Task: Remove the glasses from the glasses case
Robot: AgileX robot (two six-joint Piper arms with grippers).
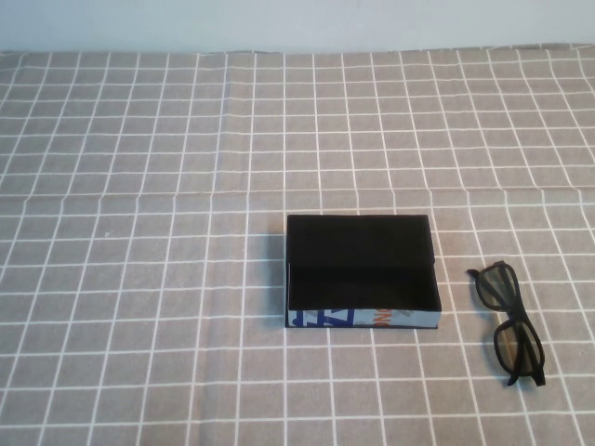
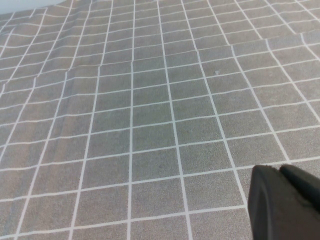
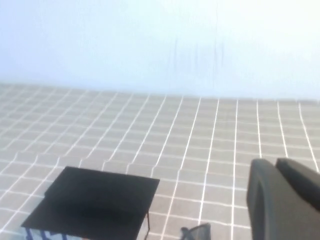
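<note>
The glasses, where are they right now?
In the high view the glasses lie on the checked cloth just right of the glasses case, apart from it; neither gripper is near them.

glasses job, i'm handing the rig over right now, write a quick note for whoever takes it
Left gripper: parked over bare checked cloth, away from both items, holding nothing visible.
Right gripper: raised on the robot's own side of the case, also holding nothing visible.
Glasses case: open on the tablecloth, nothing visible inside.
Glasses: folded on the cloth to the right of the case, apart from it.
Done: glasses are out of the case.
Left: nothing obvious; just confirm the arms are clear.
</note>
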